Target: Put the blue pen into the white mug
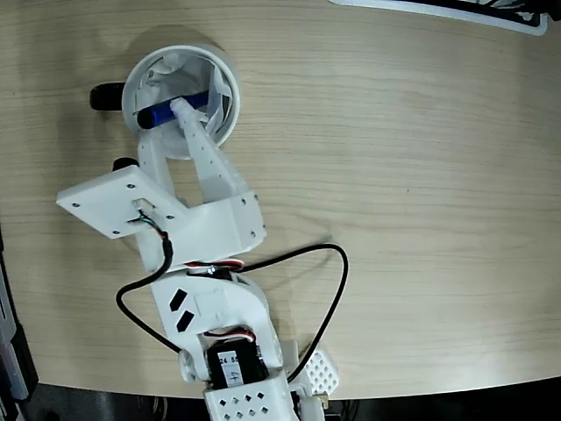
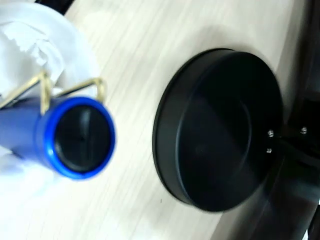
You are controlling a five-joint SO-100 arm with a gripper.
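- Fixed view, from above: the arm reaches up the picture to the mug point(image 1: 181, 101), which stands on the wood surface point(image 1: 412, 175) with its black handle pointing left.
- The jaws point(image 1: 180, 112) sit over the mug's mouth, closed on the pen point(image 1: 175, 109), which lies crosswise above the crumpled paper lining, within the rim.
- A black cable point(image 1: 329, 289) loops beside the arm's lower body.
- Wrist view: the pen point(image 2: 75, 137) fills the left side, seen end-on, its dark end ringed in blue and its metal clip on top; white mug paper point(image 2: 35, 45) lies behind it.
- A round black pan-like object point(image 2: 220, 130) rests on the surface to the right; what it is I cannot tell.
- Progress, as I judge it: the carry looks done and the pen is over the opening. What is left is letting go so that it drops inside, then pulling the arm clear.
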